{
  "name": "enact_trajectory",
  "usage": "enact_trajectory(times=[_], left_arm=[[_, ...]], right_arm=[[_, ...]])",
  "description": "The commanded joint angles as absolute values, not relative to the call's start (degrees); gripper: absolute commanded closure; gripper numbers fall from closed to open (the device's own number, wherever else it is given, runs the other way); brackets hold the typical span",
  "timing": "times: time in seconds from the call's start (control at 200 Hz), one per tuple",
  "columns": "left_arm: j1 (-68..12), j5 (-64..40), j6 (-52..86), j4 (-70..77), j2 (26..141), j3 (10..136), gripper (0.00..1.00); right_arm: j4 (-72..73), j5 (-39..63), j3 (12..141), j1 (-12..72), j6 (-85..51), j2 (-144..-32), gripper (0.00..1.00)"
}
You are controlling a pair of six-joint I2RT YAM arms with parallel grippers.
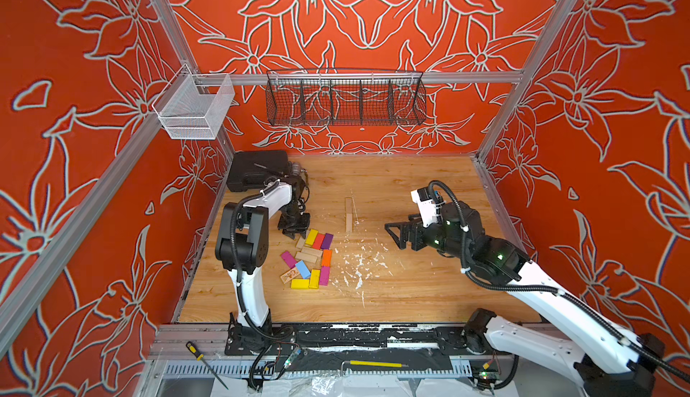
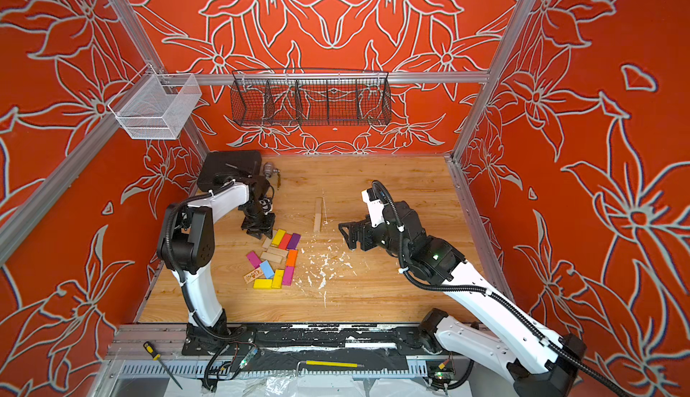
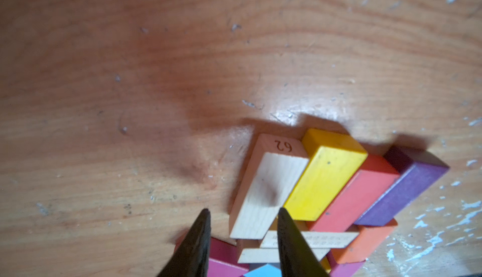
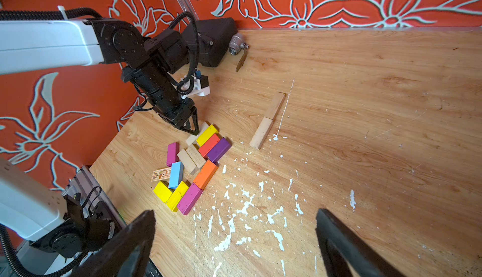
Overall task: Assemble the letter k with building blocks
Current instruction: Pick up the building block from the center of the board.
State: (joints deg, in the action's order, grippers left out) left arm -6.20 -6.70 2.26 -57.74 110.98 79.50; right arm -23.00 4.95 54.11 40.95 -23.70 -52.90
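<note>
Left wrist view: the left tool (image 3: 243,210) stands narrowly parted, gripping nothing, at one end of a plain rectangular wooden block (image 3: 263,189) edging the coloured wooden block pile (image 1: 310,260) on the bench (image 1: 410,294). The right tool (image 4: 236,211) gapes wide, empty, near two plain wooden planks (image 1: 348,214) lying end to end.

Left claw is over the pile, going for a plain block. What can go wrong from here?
1. The left claw has one finger by the seam between the plain block and the touching yellow block; closing may catch or shove both.
2. White flecks lie beside the two-block stem; a block set there may sit unevenly.
</note>
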Motion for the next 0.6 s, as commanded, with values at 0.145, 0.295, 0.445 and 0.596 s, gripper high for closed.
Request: enact_trajectory(times=[0.145, 0.295, 0.445, 0.596], left_arm=[[-9.83, -2.92, -4.57, -59.05, 106.50, 74.18, 0.55], [-10.63, -2.68, -4.83, -58.94, 107.71, 74.69, 0.55], [-10.55, -0.37, -3.83, -59.09, 109.68, 76.01, 0.55], [-10.47, -0.09, -3.34, -58.87, 110.02, 76.56, 0.55]], right_arm=[[-21.38, 4.14, 54.14, 41.13, -23.82, -53.92, 0.02], [-22.08, 4.48, 54.58, 41.12, -23.38, -54.43, 0.02], [-22.55, 4.18, 54.07, 41.13, -23.79, -53.36, 0.02], [-22.02, 3.08, 52.42, 41.13, -24.39, -51.73, 0.02]])
